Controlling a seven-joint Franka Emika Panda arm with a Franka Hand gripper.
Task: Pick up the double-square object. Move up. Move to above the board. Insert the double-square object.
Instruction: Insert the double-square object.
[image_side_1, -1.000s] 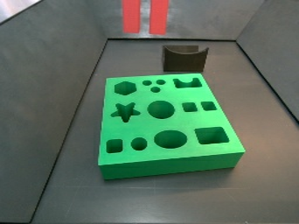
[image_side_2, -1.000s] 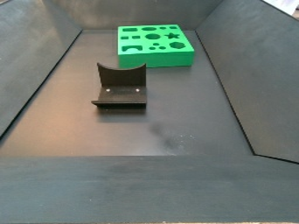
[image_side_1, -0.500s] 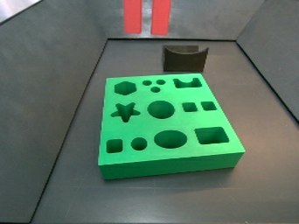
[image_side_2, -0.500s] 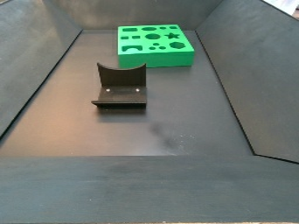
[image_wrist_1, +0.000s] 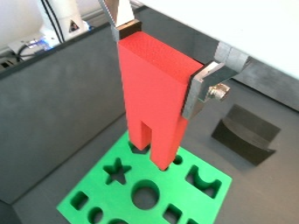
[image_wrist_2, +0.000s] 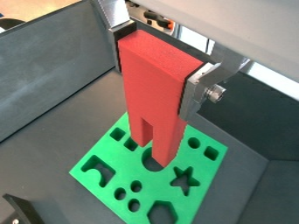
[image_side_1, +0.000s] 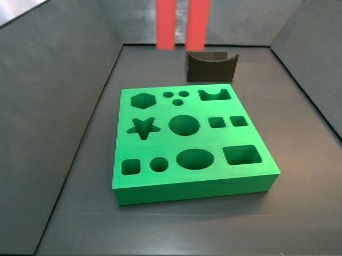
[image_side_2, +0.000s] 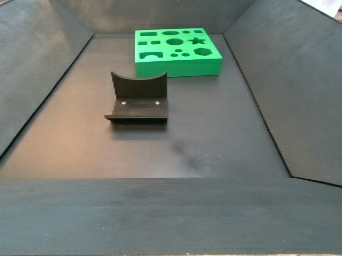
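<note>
One double-square object (image_wrist_1: 156, 92), clamped in gripper (image_wrist_1: 163, 63) at 12 o'clock over one board (image_wrist_2: 111, 164); one fixture (image_side_2: 138, 98). Lower than before.

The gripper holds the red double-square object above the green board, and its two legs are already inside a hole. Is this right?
Not quite. The gripper holds the double-square object above the board, but both wrist views show its legs clear of every hole, well above the board.

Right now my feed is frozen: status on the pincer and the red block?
Pincer shut on the double-square object. Block upright, legs down, above the board, not inserted. Fixture behind the board, clear of the path.
</note>
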